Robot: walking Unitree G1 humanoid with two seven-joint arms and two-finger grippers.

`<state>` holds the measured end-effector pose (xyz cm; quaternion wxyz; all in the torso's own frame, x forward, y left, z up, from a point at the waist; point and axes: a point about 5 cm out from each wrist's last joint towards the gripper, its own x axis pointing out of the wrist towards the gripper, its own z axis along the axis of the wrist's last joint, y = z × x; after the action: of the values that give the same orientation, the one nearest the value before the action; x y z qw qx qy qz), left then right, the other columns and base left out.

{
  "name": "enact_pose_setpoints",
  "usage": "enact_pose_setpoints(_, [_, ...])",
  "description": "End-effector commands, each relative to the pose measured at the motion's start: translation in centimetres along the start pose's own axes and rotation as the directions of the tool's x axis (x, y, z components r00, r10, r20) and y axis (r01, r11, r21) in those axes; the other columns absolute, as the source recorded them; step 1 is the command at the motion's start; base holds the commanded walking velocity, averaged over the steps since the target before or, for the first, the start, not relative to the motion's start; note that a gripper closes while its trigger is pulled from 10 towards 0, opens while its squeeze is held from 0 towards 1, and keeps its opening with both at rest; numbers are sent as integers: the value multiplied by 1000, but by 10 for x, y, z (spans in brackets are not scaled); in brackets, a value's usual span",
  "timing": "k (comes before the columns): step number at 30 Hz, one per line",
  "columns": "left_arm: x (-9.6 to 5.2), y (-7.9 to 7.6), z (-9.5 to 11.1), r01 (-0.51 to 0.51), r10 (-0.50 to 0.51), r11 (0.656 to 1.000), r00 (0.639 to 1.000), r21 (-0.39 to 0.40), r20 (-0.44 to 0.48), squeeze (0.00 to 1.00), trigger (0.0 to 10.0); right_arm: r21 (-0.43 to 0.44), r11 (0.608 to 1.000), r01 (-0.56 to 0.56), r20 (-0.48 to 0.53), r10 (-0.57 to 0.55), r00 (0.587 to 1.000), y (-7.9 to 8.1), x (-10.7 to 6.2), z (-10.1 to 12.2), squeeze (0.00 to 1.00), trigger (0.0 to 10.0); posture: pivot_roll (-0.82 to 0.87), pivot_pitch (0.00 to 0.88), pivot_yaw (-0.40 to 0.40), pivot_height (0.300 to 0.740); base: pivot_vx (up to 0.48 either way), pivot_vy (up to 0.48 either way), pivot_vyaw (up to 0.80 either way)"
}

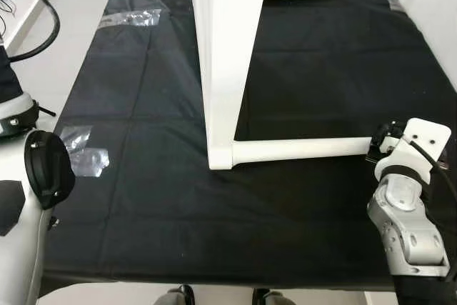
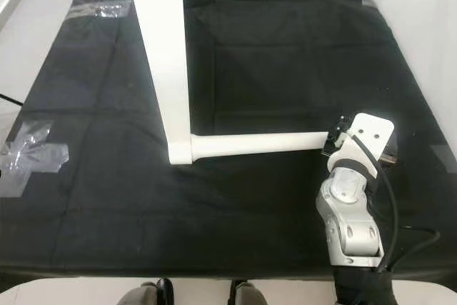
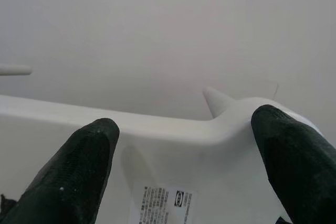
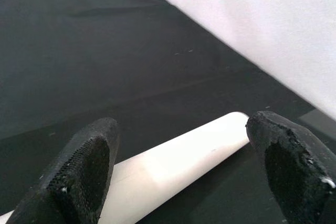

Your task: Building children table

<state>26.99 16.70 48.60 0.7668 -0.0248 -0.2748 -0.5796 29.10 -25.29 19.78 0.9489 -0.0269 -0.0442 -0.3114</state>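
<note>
Right wrist view: right pincer (image 4: 178, 177) spread apart around the white table leg (image 4: 173, 166).

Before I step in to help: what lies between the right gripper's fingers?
The free end of the near white table leg lies between the right gripper fingers, over black cloth, in the right wrist view.

— Where could a hand pass?
— Over the black cloth (image 1: 143, 198) near the front edge.
— What blocks?
— The upright white tabletop (image 1: 225, 55) and its two legs (image 1: 300, 149), lying crosswise.
</note>
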Motion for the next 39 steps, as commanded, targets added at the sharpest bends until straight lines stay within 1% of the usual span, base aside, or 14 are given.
enact_pose_setpoints(1, [-7,-3,9,-19,20,999,1000,48,-14,0,10000,32,999,-21,-14,22,1000,1,-5,2,1000,10000,2,289,-15,740,0,0,0])
enact_pose_setpoints(3, [-10,-5,18,-28,28,996,1000,80,0,0,10000,56,997,-59,20,58,998,5,-7,12,1000,10000,-5,288,-14,740,0,0,0])
enact_pose_setpoints(4, [-12,-10,36,-34,31,989,999,146,25,0,10000,10,994,-110,129,108,986,10,-5,31,1000,10000,-6,279,-14,740,0,0,0])
enact_pose_setpoints(8, [-16,-24,69,-62,41,959,996,276,79,0,10000,-44,988,-150,245,157,957,12,1,55,1000,10000,-3,271,-18,740,0,0,0])
enact_pose_setpoints(14, [-28,-31,68,-114,95,950,992,290,81,0,10000,-106,970,-221,273,242,931,17,5,64,1000,10000,4,255,-30,740,0,0,0])
enact_pose_setpoints(19, [-64,-28,21,-286,281,937,958,199,53,0,10000,-134,939,-316,308,343,887,30,13,75,761,10000,23,228,-48,740,0,0,0])
enact_pose_setpoints(21, [-70,-28,13,-314,310,933,949,178,50,0,10000,-142,934,-328,317,357,879,32,14,77,761,10000,23,228,-48,740,0,0,0])
enact_pose_setpoints(22, [-82,-26,-11,-379,381,912,924,159,16,0,10000,-153,927,-344,325,375,868,37,17,80,290,10000,33,212,-56,740,0,0,0])
enact_pose_setpoints(24, [-82,-26,-11,-379,381,912,924,159,16,0,10000,-153,927,-344,325,375,868,37,17,80,290,10000,33,212,-56,740,0,0,0])
enact_pose_setpoints(25, [-92,-27,-36,-440,447,885,894,152,-15,0,10000,-169,918,-358,330,395,857,42,20,83,0,10000,44,201,-65,740,0,0,0])
enact_pose_setpoints(28, [-106,-34,-76,-557,563,824,825,109,-41,0,10000,-200,899,-389,324,435,840,54,23,82,0,10000,56,183,-68,740,0,0,0])
enact_pose_setpoints(32, [-113,-54,-119,-618,616,786,779,24,-118,0,10000,-219,866,-449,312,499,809,72,19,77,0,10000,67,159,-70,740,0,0,0])
enact_pose_setpoints(34, [-108,-64,-137,-582,568,808,810,-86,-146,0,10000,-258,836,-484,314,547,776,79,15,76,0,10000,70,143,-70,740,0,0,0])
enact_pose_setpoints(39, [-102,-78,-156,-546,520,820,836,-172,-175,0,10000,-309,813,-494,315,578,753,82,14,76,0,10000,64,140,-69,740,0,0,0])
